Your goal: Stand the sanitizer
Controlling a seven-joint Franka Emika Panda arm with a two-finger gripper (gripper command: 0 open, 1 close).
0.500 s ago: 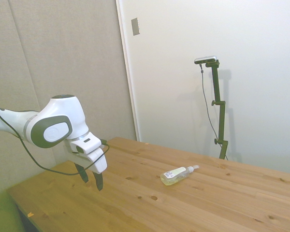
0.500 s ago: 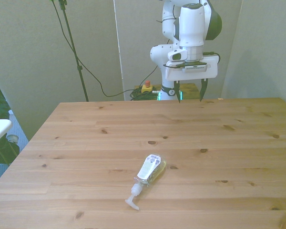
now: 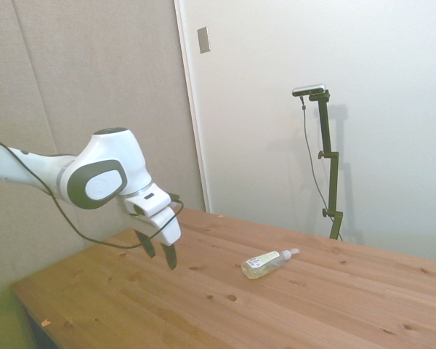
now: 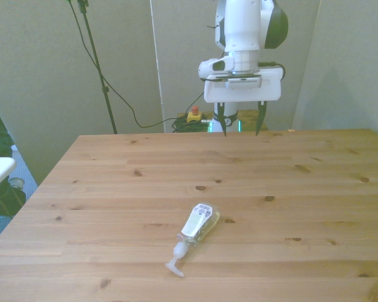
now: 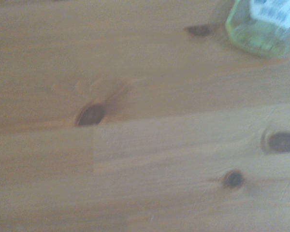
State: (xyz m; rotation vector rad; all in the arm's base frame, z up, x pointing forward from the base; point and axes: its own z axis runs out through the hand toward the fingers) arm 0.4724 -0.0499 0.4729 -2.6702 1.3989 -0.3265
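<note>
Sanitizer point(image 4: 198, 228) lies flat, label print unreadable; gripper point(image 4: 241, 119) wide apart, empty.

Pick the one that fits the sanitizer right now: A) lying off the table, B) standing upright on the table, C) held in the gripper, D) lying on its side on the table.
D: the sanitizer lies flat on the table, while the open gripper hangs apart from it.

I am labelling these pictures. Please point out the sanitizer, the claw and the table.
sanitizer point(image 4: 200, 224), front view, on its white label.
claw point(image 4: 240, 119), front view, midway between its two open fingertips.
table point(image 3: 334, 305), side view, on bare wood.
</note>
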